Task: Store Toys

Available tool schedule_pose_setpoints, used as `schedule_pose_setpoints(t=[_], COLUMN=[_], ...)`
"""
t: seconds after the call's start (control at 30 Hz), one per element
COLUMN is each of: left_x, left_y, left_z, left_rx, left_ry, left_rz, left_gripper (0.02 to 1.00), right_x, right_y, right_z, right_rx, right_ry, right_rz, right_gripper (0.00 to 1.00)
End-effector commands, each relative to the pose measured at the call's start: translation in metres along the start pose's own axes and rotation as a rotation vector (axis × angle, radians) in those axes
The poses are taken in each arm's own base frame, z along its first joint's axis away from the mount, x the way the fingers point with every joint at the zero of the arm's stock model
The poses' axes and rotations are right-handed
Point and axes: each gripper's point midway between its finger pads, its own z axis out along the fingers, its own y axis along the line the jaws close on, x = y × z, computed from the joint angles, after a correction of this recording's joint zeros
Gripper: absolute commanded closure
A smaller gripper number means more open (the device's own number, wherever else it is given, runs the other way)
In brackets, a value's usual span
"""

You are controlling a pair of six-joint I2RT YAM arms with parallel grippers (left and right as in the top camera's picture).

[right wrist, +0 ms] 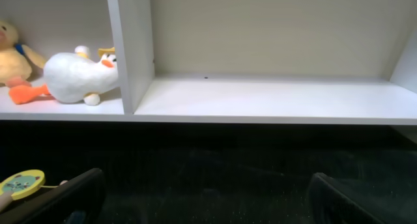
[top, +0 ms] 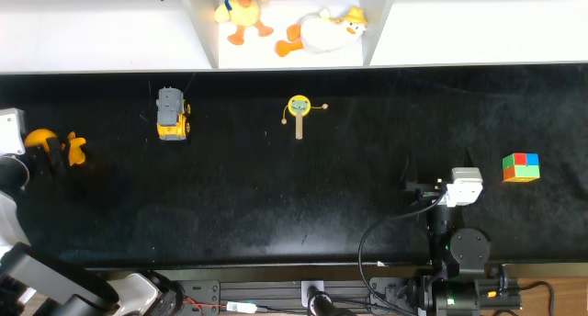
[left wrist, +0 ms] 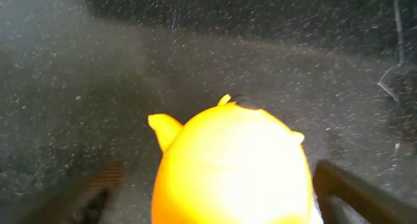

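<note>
2 sets of jaws wide, left astride smooth rounded yellow toy

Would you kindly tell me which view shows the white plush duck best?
The right wrist view: the white plush duck lies side-on on the shelf. The top view gives it from above; the left wrist view faces an orange toy.

Orange toy at far left

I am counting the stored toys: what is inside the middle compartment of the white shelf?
Two toys: a yellow duck plush and, beside it, a white duck plush lying on its side. The compartment floor beneath them is covered, so unseen.
</note>
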Motion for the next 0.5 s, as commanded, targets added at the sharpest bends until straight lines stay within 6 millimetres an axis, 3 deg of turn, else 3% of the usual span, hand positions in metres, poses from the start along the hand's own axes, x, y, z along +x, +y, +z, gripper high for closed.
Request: schedule_pose_setpoints(t=[0.03,0.33,0.4,0.5], left_x=[-0.004,-0.009,-0.017,-0.033], left_y=[0.007,0.006,0.005,0.001], left_z=[-0.002,-0.010,-0.021,-0.042], left_rx=[-0.030,-0.040,-0.059,-0.076], left_ry=[0.006,-0.011,-0.042,-0.111], left_rz=[0.023,0.014,-0.014,-0.066], left_gripper=[0.305,0.886,0.950,0.969], right_x=[0.004,0.004,0.004,0.004], right_y=[0.001,0.001,0.001,0.001], right_z=[0.000,0.000,0.000,0.000], right_rx=[-0.004,-0.004,-0.004,-0.004], right_ry=[0.001,0.001,0.001,0.001], right_rz=[0.008,0.008,0.008,0.008], right_gripper=[0.007,0.005,0.003,0.005])
